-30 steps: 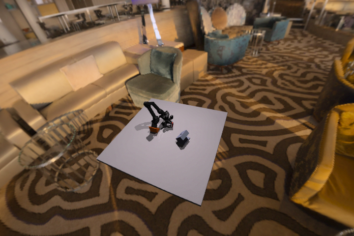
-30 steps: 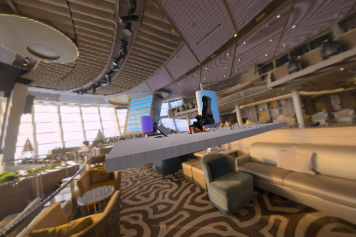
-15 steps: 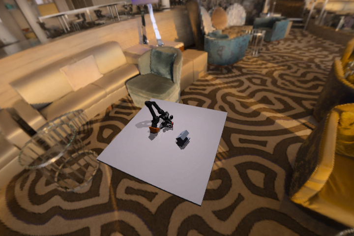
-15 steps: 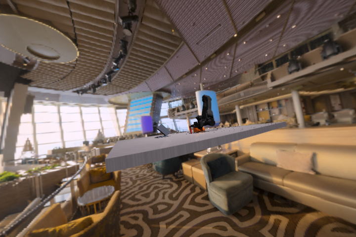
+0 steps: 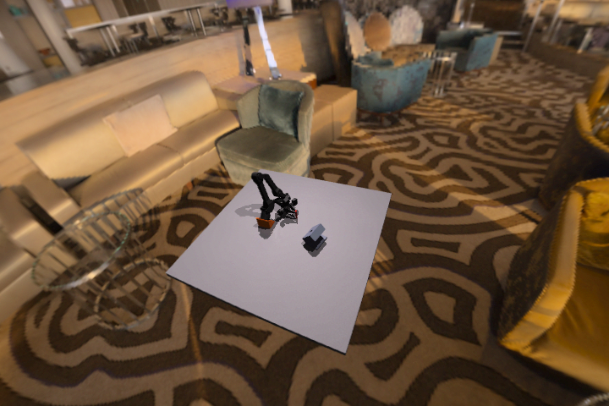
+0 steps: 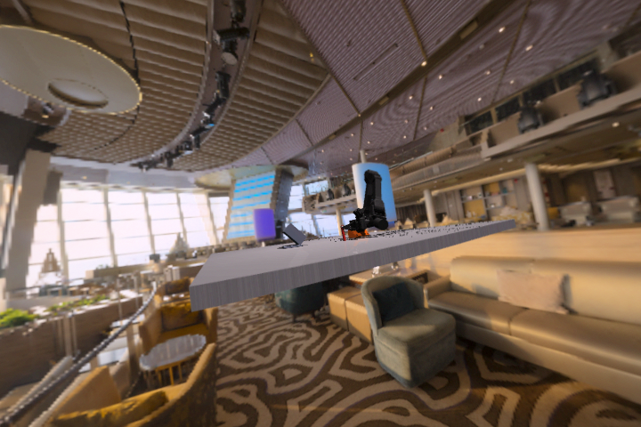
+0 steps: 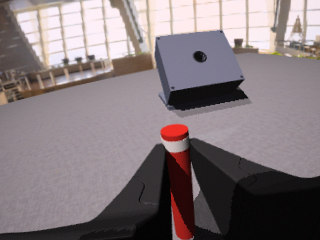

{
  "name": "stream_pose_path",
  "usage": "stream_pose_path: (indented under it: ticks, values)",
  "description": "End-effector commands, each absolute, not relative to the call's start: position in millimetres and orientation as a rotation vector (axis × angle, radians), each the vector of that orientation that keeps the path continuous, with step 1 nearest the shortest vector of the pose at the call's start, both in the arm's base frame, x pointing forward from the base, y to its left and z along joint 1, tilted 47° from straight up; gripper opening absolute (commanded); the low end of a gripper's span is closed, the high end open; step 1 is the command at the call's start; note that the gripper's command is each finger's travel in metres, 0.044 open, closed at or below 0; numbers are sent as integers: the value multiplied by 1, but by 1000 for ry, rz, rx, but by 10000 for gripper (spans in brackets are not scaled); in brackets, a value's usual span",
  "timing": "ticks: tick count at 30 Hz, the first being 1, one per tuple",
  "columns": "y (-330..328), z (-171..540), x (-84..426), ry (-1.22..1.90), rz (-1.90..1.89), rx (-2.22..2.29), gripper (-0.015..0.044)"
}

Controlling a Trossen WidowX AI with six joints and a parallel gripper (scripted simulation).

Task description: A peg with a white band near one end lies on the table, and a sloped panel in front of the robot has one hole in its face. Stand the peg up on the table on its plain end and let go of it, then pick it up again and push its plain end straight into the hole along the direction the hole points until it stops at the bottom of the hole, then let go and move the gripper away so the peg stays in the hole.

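Observation:
My gripper (image 7: 176, 148) is shut on the red peg (image 7: 182, 180) (image 6: 344, 233) (image 5: 296, 214). The peg stands about upright between the fingers, its white band (image 7: 176, 145) at the top and its plain end down. Its lower end is at or just above the table; the views are too small to tell whether it touches. The grey sloped panel (image 7: 175, 72) (image 5: 315, 233) (image 6: 295, 234) stands beyond the gripper and apart from it. Its face shows one dark hole (image 7: 200, 56), with nothing in it.
The panel sits on a thin base on the grey table (image 7: 75, 155) (image 5: 266, 277) (image 6: 261, 267). The arm's orange base (image 5: 266, 222) is behind the gripper, to its left in the top view. Armchairs and a sofa (image 5: 137, 139) are off the table.

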State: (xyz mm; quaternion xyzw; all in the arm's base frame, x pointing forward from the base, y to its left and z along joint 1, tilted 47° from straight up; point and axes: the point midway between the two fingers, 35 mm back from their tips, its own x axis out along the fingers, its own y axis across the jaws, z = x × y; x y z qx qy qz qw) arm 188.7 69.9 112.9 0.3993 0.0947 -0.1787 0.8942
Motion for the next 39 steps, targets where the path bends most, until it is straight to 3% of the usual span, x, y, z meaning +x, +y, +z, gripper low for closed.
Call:
stream_pose_path:
  ticks: [1, 12, 15, 16, 39]
  values:
    - [72, 112, 188, 198, -370, 828, 49]
    - [72, 112, 187, 179, -377, 826, 49]
    - [71, 113, 187, 174, -378, 823, 128]
    - [71, 113, 187, 174, -378, 823, 130]
    - [71, 113, 187, 174, -378, 823, 130]
